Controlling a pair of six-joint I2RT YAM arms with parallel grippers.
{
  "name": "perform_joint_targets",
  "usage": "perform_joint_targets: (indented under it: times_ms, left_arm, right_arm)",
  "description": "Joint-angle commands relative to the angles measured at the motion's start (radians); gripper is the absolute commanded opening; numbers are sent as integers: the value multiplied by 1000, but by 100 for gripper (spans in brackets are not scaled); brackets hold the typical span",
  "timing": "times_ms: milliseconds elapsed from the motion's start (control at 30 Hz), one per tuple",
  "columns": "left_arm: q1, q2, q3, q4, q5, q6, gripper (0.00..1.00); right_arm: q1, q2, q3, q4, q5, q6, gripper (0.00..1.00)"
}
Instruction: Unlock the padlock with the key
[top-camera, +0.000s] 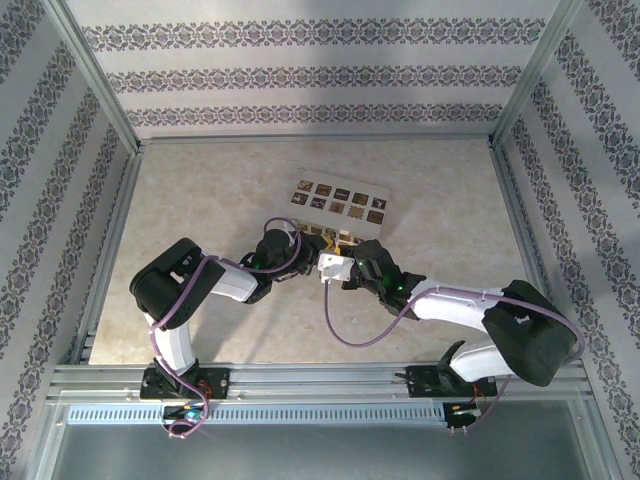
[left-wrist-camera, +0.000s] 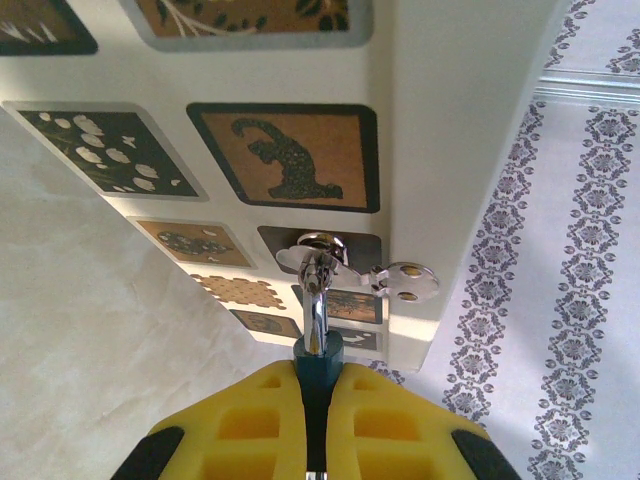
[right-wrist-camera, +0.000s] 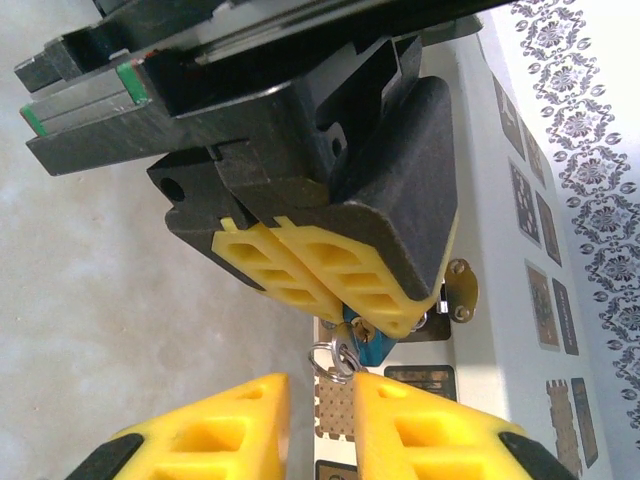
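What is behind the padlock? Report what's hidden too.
The box, its patterned squares showing. The left gripper covers most of the padlock, so its keyhole is hidden.

The pale marbled table (top-camera: 200, 180) carries a cream box (top-camera: 340, 205) with dark patterned squares, apparently flat, near its middle.

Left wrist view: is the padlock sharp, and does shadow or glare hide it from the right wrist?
Left wrist: padlock sharp, with metal glints, cream box in focus. Right wrist: padlock small and shadowed beneath the dark left claw. Top external: too small to judge.
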Motion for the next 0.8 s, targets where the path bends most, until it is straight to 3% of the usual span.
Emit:
perform_joint_targets:
  times_ms: [0,467,767]
  left_arm:
    - [-16,-17,7,62,-12,-13,2]
    - [-16,-4,5,81,-9,-25,1]
    - [-16,1,0,92,-13,-31,1]
  right_arm:
    - [-8,17,24,33,-9,22,22]
    - [-9,69,32,88,14,20,19]
    - [-11,32,12,101,17,12,22]
